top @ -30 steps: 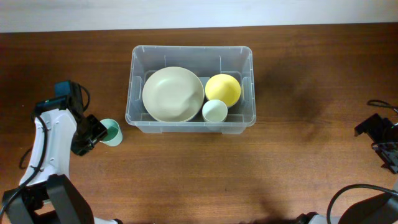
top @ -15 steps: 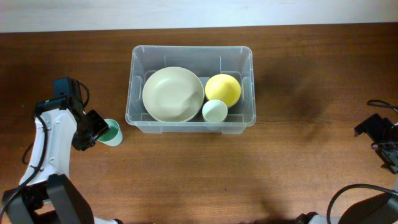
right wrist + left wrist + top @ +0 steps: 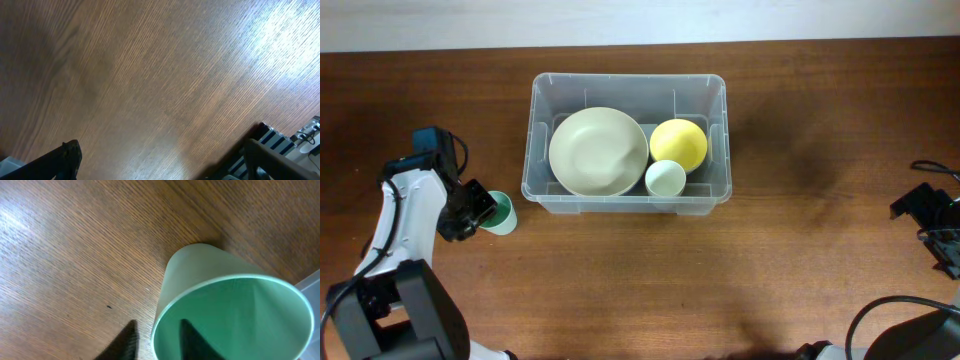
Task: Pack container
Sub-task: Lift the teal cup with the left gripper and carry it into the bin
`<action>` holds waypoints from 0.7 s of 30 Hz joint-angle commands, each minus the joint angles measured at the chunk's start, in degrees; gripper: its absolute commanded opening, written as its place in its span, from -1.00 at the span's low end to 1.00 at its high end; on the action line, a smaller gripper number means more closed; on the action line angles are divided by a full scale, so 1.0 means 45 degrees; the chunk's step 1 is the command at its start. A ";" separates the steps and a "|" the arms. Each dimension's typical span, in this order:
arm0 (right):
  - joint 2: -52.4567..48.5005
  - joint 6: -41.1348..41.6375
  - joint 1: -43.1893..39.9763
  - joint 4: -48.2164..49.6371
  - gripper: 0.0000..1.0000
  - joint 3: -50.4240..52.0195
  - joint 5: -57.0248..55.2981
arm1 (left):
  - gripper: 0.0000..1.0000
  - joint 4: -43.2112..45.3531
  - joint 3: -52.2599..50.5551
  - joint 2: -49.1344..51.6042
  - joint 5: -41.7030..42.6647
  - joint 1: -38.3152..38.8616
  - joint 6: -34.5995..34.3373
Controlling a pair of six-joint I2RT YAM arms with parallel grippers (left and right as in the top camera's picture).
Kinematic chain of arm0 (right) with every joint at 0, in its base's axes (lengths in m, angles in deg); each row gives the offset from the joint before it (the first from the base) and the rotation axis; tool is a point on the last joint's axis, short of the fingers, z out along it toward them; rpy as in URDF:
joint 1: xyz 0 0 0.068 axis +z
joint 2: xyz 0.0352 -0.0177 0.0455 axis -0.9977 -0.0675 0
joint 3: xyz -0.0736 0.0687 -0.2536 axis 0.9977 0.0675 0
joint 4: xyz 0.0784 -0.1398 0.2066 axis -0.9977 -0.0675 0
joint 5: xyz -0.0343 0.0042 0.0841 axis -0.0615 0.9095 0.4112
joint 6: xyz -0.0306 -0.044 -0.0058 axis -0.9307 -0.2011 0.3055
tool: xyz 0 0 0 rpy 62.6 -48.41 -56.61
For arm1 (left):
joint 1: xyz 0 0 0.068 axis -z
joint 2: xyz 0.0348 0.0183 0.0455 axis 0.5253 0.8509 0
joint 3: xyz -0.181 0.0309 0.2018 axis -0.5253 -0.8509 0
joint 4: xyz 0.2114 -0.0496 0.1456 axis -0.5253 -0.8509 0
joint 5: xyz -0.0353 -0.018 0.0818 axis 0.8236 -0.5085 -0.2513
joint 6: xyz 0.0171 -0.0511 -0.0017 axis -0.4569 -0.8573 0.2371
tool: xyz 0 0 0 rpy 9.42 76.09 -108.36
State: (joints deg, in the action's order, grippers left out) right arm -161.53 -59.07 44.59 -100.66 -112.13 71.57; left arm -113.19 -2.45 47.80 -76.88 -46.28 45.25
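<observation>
The container (image 3: 628,201) is a large clear plastic tub at the table's middle back. In it lie a big cream bowl (image 3: 598,151), a yellow bowl (image 3: 678,144) and a small pale cup (image 3: 665,179). A green cup (image 3: 503,213) stands on the table just left of the tub; it also shows in the left wrist view (image 3: 220,310). My left gripper (image 3: 480,208) is open and straddles the cup's left wall (image 3: 160,340), one finger inside and one outside. My right gripper (image 3: 160,162) is open and empty over bare wood at the far right (image 3: 932,222).
The wooden table (image 3: 640,290) runs wide in front of the tub. A pale wall strip lies along the back edge (image 3: 640,20). Cables and equipment show at the right edge (image 3: 300,135).
My left gripper has shifted slightly right onto the green cup's rim. The cup, the tub and the right arm have not moved.
</observation>
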 commanded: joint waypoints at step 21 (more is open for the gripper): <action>-0.0049 0.0141 -0.0024 0.0034 0.98 0.0029 -0.0019 | -0.99 -0.0092 0.8364 -0.0670 0.3007 -0.0777 0.1962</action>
State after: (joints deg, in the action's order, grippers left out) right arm -161.53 -59.11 44.59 -100.66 -112.13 71.59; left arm -112.95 27.30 48.45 -72.84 -52.90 48.11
